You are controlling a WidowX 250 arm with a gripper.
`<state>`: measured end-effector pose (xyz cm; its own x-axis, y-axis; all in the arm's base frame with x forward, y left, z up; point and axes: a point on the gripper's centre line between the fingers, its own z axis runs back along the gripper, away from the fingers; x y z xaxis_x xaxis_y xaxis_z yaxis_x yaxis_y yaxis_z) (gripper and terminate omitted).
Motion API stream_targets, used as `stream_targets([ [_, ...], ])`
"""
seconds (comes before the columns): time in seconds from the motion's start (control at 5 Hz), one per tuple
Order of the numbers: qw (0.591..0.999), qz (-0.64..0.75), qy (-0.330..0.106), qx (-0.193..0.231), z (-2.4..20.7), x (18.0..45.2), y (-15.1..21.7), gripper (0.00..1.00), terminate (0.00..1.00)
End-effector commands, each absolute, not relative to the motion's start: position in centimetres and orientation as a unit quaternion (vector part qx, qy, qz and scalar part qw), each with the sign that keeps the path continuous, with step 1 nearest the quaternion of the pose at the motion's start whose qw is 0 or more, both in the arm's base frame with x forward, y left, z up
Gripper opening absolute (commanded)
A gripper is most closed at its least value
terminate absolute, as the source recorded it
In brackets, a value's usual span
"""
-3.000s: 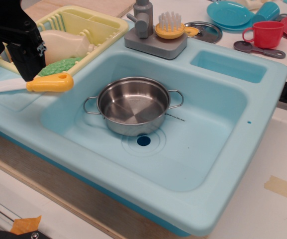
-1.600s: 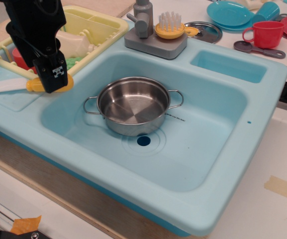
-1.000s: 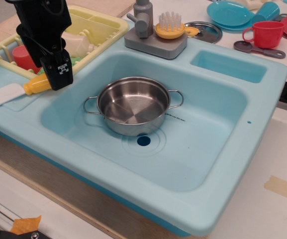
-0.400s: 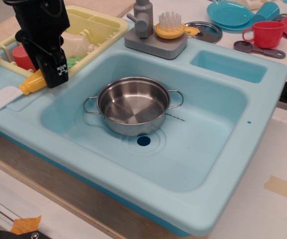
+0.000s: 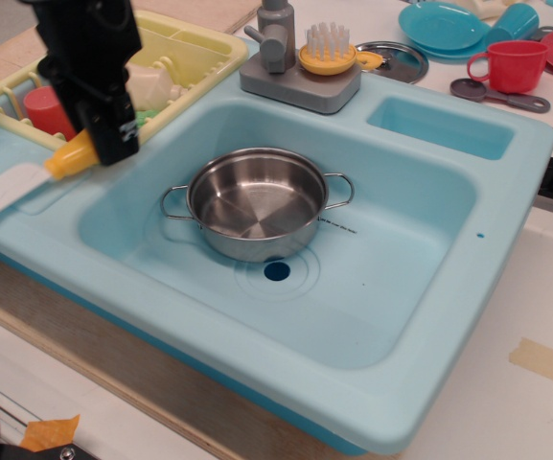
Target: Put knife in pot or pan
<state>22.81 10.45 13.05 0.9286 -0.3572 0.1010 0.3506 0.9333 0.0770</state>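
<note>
The knife (image 5: 68, 159) has a yellow-orange handle and a white blade (image 5: 3, 191). It lies tilted over the sink's left rim, handle end raised, blade pointing down to the front left. My black gripper (image 5: 113, 142) is shut on the handle's right end, which it hides. The shiny steel pot (image 5: 257, 203) with two wire loop handles stands upright and empty in the light blue sink basin (image 5: 401, 249), to the right of and below the gripper.
A yellow dish rack (image 5: 195, 43) with dishes and a red cup (image 5: 41, 107) stands behind the gripper. Faucet (image 5: 276, 38) and yellow brush (image 5: 327, 50) are at the back. A metal lid (image 5: 393, 59), dark spoon (image 5: 496, 94), red mug (image 5: 511, 65) and teal plate (image 5: 444, 24) lie at the back right.
The gripper came in from the left, dropped onto the knife handle and closed on it. The handle end rose and the knife swung, blade turning toward the front left.
</note>
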Motion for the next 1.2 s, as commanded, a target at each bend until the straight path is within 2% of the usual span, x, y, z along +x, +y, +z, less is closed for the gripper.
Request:
stream_targets([
  [0.0,0.976,-0.199,-0.077,0.046,15.6,26.1,7.9,0.00,0.00],
  [0.2,0.975,-0.210,-0.058,0.036,15.8,28.0,5.3,0.00,0.00],
  [0.4,0.975,-0.217,-0.045,0.016,14.8,29.4,3.8,0.00,0.00],
  [0.6,0.975,-0.219,-0.027,-0.003,14.2,30.0,3.0,0.00,0.00],
  [1.0,0.970,-0.239,-0.028,-0.032,12.5,30.8,2.5,0.00,0.00],
])
